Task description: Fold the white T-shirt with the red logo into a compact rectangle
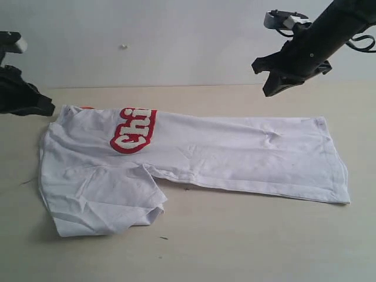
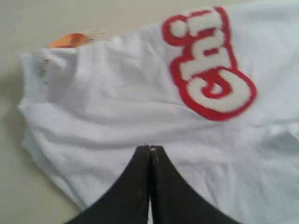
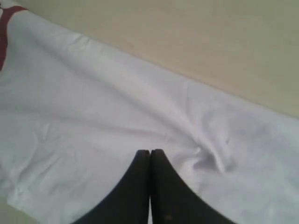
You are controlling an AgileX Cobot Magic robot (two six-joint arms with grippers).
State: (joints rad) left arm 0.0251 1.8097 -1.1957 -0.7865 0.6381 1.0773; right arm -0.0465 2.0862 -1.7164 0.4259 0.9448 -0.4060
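Shirt's place: the white T-shirt [image 1: 235, 155] lies flat on the beige table [image 1: 247, 247], filling the middle band of the exterior view from the left side almost to the right edge.
Long axis: runs left to right across the frame, dipping slightly toward the lower right.
Which way it points: the neck end sits at the upper left, marked by the orange tag [image 2: 70, 41]; the hemmed bottom edge is at the right.
Fold state: the body is doubled into a long, narrow strip, and a sleeve [image 1: 111, 205] spreads out toward the lower left.
Logo: the red logo [image 1: 134, 130] shows only "Chi" before it disappears at the strip's upper edge; it sits left of centre, its letters running up the frame.
Left gripper [image 2: 149, 149]: at the left edge of the exterior view, by the neck end, with its fingers pressed together; I cannot tell if it touches the cloth.
Right gripper [image 3: 150, 151]: raised at the upper right, clear of the shirt, its fingers together and holding nothing.
Cloth surface: light wrinkles, with a small pucker near the right-hand third.
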